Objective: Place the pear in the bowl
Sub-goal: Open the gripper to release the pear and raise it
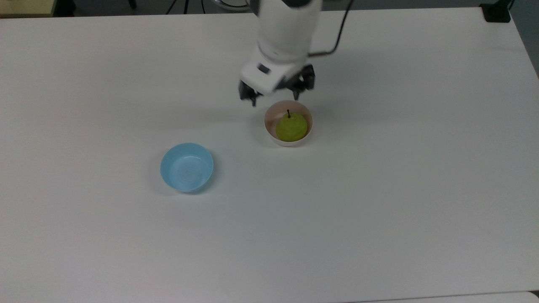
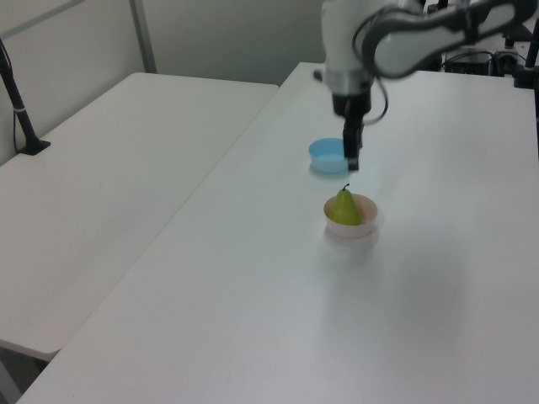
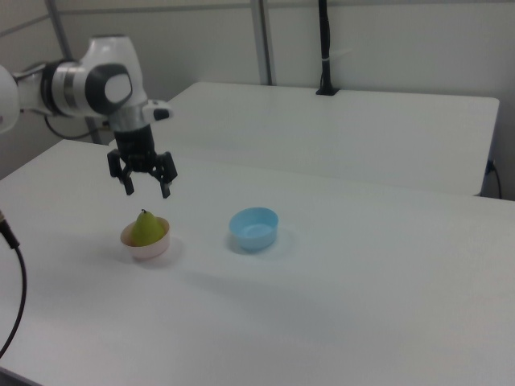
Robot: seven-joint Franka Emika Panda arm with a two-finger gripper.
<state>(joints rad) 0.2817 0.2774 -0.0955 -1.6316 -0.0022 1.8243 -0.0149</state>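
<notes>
Two bowls stand on the white table (image 1: 379,210), well apart from each other: the pale pink bowl (image 1: 269,126) and a light blue bowl (image 1: 186,167).

The pear (image 1: 291,127) sits inside the pink bowl, upright on its rounded bottom, its long axis vertical and its short dark stem pointing straight up. The left view shows this plainly: the pear (image 2: 344,209) rises above the rim of the bowl (image 2: 351,229), narrow end uppermost, with the stem at the top. In the right view the pear (image 3: 146,228) likewise stands upright in the bowl (image 3: 146,244), and the blue bowl (image 3: 253,227) lies to the right view's right of it, apart.

The claw (image 1: 276,94) hangs above the pink bowl, clear of the pear and touching neither it nor the bowl. Its two dark fingers (image 1: 247,93) are spread wide apart, with nothing between them. In the right view the claw (image 3: 145,183) points downward over the pear, with a gap of air between the fingertips and the stem. In the left view the claw (image 2: 353,158) shows edge-on as a narrow dark bar above the pear, in front of the blue bowl (image 2: 327,156).

A second white table (image 2: 109,168) stands beside the first, at the left view's left.
</notes>
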